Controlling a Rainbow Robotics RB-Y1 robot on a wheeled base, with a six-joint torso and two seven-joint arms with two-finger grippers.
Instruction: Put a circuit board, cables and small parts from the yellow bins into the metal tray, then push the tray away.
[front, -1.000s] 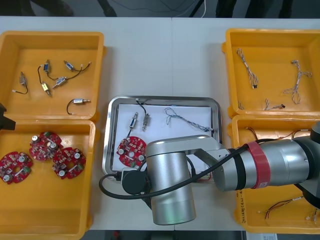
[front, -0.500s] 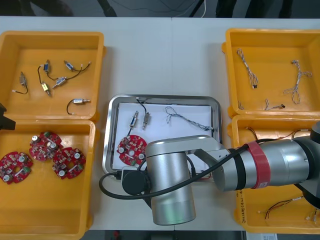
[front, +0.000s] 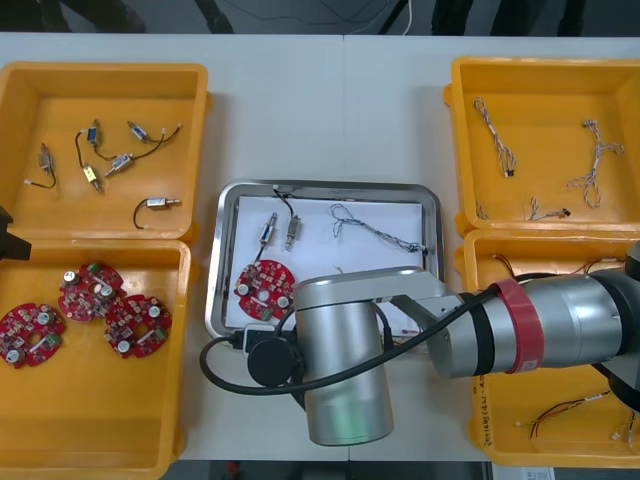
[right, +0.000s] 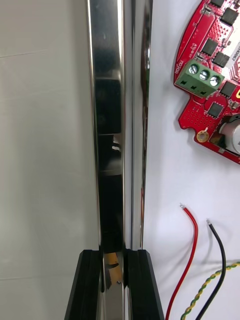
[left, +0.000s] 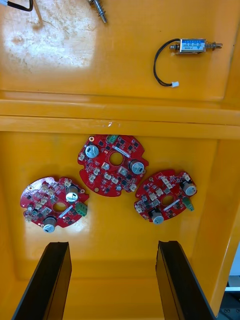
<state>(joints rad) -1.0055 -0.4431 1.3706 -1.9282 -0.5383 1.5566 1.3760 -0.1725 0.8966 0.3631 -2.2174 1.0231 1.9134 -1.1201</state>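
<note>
1. The right gripper (right: 114, 252) is closed on the near rim of the metal tray (front: 213, 270), at its 6 o'clock.
2. Since a second ago the tray slid slightly toward 12 o'clock.
3. The circuit board (front: 264, 288) lies at its 8 o'clock; the wrist view shows a red cable (right: 189, 240) nearby.
4. The left gripper (left: 114, 245) hangs wide open over a yellow bin (left: 120, 280).

Bright, even light; glare streaks the metal tray (right: 107, 75) and one yellow bin (left: 45, 42).
</note>
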